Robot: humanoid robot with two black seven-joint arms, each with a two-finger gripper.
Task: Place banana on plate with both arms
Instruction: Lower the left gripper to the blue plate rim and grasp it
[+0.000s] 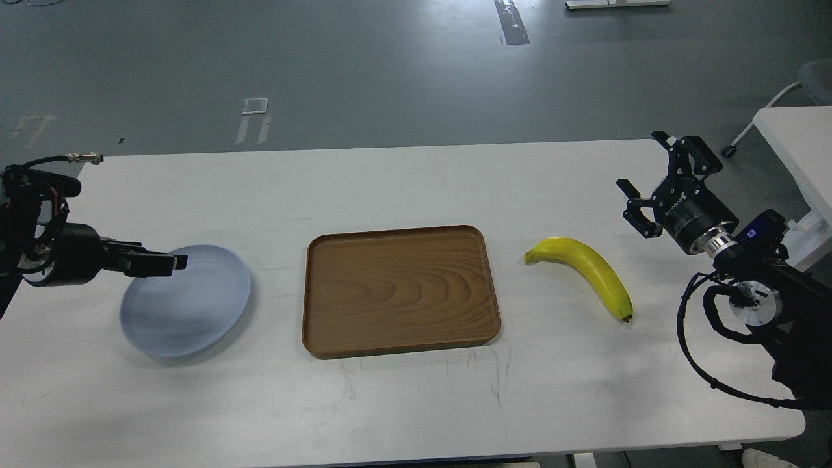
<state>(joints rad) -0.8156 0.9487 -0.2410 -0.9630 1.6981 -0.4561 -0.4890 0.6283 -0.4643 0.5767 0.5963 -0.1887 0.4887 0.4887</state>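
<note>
The yellow banana (587,270) lies on the white table, right of the wooden tray, stem end toward the tray and dark tip toward the front right. The pale blue-grey plate (192,312) lies on the left side of the table. My left gripper (174,262) reaches in from the left, low over the plate's far-left rim; it is seen side-on, so its fingers cannot be told apart. My right gripper (643,166) is open and empty, held above the table behind and right of the banana.
A brown wooden tray (400,325) lies in the middle of the table between plate and banana. A second white table (793,140) and a chair stand at the far right. The near table edge runs along the bottom.
</note>
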